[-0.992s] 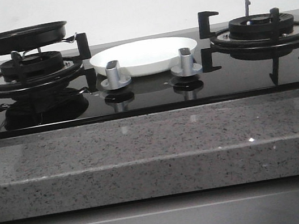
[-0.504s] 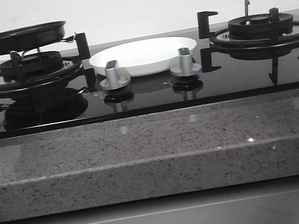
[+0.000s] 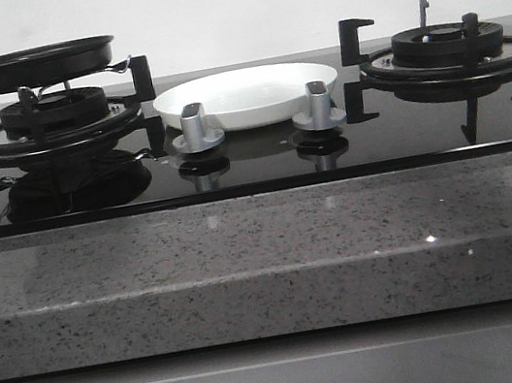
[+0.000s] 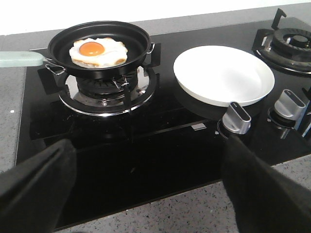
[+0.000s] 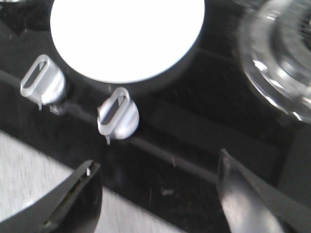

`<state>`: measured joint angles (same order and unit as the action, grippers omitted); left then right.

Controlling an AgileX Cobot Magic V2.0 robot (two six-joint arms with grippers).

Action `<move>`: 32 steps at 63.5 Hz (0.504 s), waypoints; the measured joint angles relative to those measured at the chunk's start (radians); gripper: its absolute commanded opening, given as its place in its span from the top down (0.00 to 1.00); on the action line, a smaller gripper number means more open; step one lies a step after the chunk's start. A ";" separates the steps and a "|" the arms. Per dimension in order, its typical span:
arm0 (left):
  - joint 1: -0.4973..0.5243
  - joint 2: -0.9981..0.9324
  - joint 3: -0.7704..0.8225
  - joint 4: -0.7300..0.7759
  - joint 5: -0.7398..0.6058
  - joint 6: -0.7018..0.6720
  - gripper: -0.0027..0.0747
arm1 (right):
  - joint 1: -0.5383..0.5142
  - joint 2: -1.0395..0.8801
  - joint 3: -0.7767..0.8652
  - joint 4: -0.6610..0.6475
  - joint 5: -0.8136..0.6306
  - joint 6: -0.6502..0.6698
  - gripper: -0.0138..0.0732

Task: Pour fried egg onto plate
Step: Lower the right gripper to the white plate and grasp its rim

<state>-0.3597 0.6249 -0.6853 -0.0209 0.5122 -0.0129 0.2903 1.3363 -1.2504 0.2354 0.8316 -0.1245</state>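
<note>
Hob surface (image 4: pixel 146 160): glossy black glass, mirror-like, reflecting the burner parts. Tabletop (image 3: pixel 267 258): speckled grey stone, polished, with small glints. Frying pan (image 4: pixel 60 41): matt black coating inside and out, with a pale green, smooth handle (image 4: pixel 19 58). Fried egg (image 4: pixel 98 51): moist white with a shiny orange yolk. Plate (image 4: pixel 223 75): smooth, plain white, faintly glossy glaze. Control knobs (image 4: pixel 236 118): brushed silver metal. Pan supports (image 3: pixel 354 42): matt black, cast-looking metal; ring (image 4: pixel 104 99) beneath the left burner: bright, polished metal. Left claw fingers (image 4: pixel 36 191): matt black, dull surface.
</note>
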 measured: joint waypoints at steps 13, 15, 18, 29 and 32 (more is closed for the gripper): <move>-0.002 0.000 0.000 0.000 0.000 0.000 0.19 | 0.000 0.212 -0.195 0.015 0.104 0.000 0.25; -0.002 0.000 0.000 0.000 0.000 0.000 0.19 | 0.000 0.249 -0.230 0.015 0.123 0.000 0.25; -0.002 0.000 0.000 0.000 0.000 0.000 0.19 | -0.002 0.299 -0.277 0.015 0.148 0.000 0.25; -0.002 0.000 0.000 0.000 0.000 0.000 0.19 | -0.019 0.458 -0.430 0.017 0.213 0.000 0.25; -0.002 0.000 0.000 0.000 0.000 0.000 0.19 | -0.023 0.496 -0.468 0.017 0.221 0.000 0.25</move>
<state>-0.3612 0.6249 -0.6853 -0.0209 0.5122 -0.0129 0.2669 1.8323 -1.7185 0.2524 1.0524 -0.1245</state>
